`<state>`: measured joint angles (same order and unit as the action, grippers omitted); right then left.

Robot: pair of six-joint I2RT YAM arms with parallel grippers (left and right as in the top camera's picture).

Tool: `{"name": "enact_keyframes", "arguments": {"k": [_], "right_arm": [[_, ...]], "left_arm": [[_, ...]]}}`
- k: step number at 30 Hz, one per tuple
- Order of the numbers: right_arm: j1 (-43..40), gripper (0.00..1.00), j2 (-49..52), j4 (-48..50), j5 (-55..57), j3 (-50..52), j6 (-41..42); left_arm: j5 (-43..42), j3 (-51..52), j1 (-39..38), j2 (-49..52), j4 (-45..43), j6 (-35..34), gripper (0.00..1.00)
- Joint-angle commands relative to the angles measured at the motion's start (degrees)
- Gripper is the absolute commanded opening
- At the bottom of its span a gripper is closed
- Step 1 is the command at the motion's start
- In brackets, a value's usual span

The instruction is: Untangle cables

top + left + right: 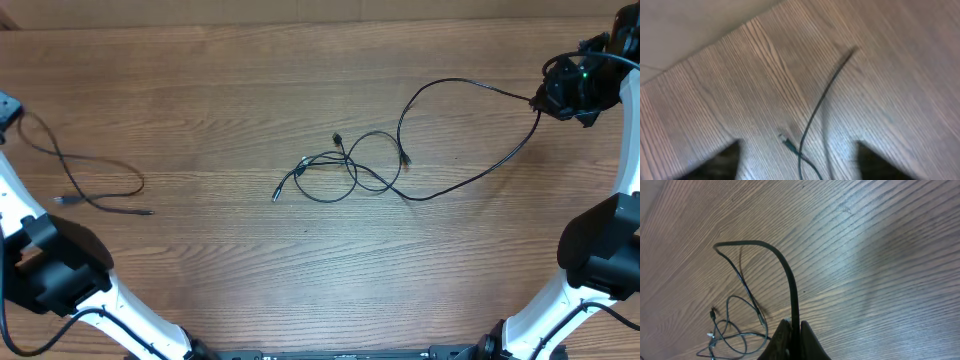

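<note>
A tangle of thin black cables (pixel 345 170) lies at the table's middle, with small plugs sticking out of it. One long cable (pixel 470 178) runs from the tangle in a wide loop up to my right gripper (pixel 545 100) at the far right. In the right wrist view the right gripper (pixel 796 330) is shut on this cable (pixel 790 280), with the tangle (pixel 730 330) behind it. A separate cable (pixel 138 180) lies at the left. My left gripper (pixel 800 167) is open above this cable (pixel 815 107), near its silver-tipped plug (pixel 784 137).
The wooden table's edge (pixel 700 50) shows in the left wrist view. Both white arm bases (pixel 60 270) (pixel 600 260) stand at the near edge.
</note>
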<state>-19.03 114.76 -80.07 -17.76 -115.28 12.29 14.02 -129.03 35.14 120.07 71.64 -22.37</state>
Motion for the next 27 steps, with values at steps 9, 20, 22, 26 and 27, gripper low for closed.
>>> {"name": "enact_keyframes", "arguments": {"k": [9,20,22,26,27], "right_arm": [[0.33,0.04,-0.2,0.22,-3.96,-0.44,-1.2],[4.66,0.04,-0.46,-2.01,-30.67,-0.68,-16.9],[6.29,0.04,-1.01,-4.11,-37.81,-0.7,-23.1],[10.64,0.04,-3.19,-2.99,-41.7,-0.72,-22.25],[11.21,0.04,-3.41,-2.1,-40.54,-0.72,-19.74]], "left_arm": [[-13.55,-1.53,-0.33,-8.04,-1.62,2.78,1.0],[-35.52,-1.53,-18.51,-21.09,2.8,16.72,0.94],[-38.51,-1.53,-22.88,-21.07,2.75,18.4,0.95],[-39.87,-1.51,-34.82,-20.83,2.01,20.74,0.97],[-38.38,-1.53,-36.61,-20.83,2.01,20.74,0.97]]}}
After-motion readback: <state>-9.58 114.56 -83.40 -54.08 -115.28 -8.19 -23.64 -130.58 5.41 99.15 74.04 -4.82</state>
